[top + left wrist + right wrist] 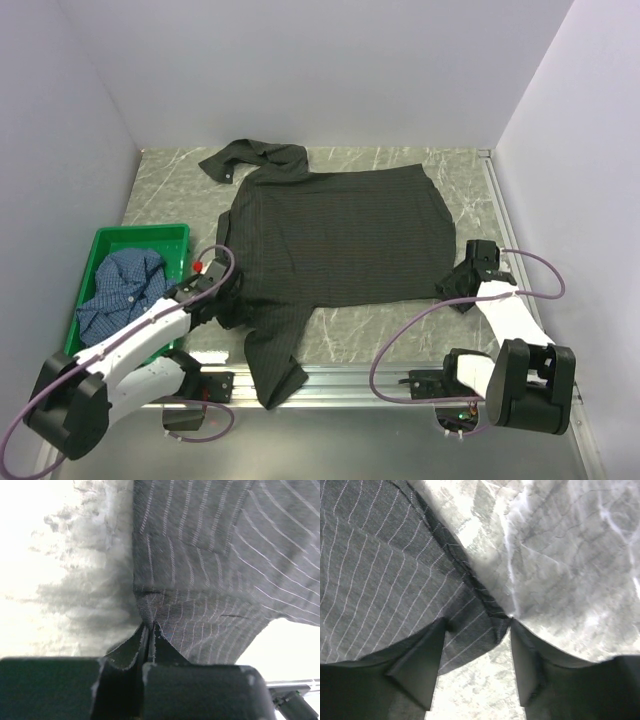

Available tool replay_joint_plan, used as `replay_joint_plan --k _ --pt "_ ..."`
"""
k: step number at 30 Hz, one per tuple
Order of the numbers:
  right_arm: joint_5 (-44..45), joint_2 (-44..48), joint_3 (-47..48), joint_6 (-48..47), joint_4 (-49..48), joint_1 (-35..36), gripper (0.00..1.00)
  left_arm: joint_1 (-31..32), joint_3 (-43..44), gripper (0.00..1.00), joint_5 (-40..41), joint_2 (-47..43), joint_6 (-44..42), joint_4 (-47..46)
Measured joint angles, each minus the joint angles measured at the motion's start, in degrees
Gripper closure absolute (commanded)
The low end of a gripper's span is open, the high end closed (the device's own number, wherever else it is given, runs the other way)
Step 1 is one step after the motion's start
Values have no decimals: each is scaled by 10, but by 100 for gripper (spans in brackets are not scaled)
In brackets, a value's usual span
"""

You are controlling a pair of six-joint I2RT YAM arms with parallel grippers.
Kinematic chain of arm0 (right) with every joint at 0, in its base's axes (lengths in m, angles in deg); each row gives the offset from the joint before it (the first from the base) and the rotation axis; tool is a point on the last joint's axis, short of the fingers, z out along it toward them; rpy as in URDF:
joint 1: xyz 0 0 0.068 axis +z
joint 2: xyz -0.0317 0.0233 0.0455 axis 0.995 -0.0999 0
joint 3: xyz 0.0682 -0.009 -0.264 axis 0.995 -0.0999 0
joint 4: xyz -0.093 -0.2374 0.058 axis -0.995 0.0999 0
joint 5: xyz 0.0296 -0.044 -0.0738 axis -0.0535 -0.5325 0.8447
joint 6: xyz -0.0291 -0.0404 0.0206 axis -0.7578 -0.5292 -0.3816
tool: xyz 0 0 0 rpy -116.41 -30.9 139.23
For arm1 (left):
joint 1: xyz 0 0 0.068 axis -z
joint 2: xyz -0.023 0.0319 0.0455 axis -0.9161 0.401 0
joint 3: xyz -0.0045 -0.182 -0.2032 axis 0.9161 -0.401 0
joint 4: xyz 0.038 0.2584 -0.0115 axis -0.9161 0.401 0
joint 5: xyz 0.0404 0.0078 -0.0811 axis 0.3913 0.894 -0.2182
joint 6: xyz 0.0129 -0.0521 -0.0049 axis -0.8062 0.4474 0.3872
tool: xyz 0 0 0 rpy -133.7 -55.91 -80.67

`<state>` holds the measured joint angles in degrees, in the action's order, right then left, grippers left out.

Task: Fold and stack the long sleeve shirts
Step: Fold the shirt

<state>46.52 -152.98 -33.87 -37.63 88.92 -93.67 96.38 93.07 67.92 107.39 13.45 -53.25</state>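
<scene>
The black pinstriped long sleeve shirt [340, 235] lies spread flat across the middle of the table. One sleeve [272, 355] trails toward the near edge and the other sleeve [235, 160] is bunched at the back left. My left gripper [222, 297] [149, 628] is shut on a pinch of the black shirt's [215, 555] near-left edge. My right gripper [447, 287] [477, 625] stands open at the shirt's near-right corner, and the hem corner [470, 630] lies between its fingers. The blue checked shirt [120, 285] lies crumpled in the crate.
A green plastic crate [140, 232] stands on the table's left side, next to my left arm. A metal rail [350, 378] runs along the near edge. White walls close in the table at the left, back and right.
</scene>
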Motion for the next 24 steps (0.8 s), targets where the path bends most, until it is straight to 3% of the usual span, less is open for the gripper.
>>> replay_joint_plan --k 5,6,9,15,24 --pt "6 15 0 -4 14 0 70 0 45 99 11 -35 -3 45" --pt "7 17 1 -4 16 0 79 0 56 99 14 -40 -5 51" --pt "9 18 5 -9 22 0 90 0 83 99 17 -45 -11 66" --pt "16 16 38 -19 42 0 99 0 136 98 33 -30 -20 97" --pt "6 -40 111 -15 38 0 99 -18 207 96 71 30 -41 102"
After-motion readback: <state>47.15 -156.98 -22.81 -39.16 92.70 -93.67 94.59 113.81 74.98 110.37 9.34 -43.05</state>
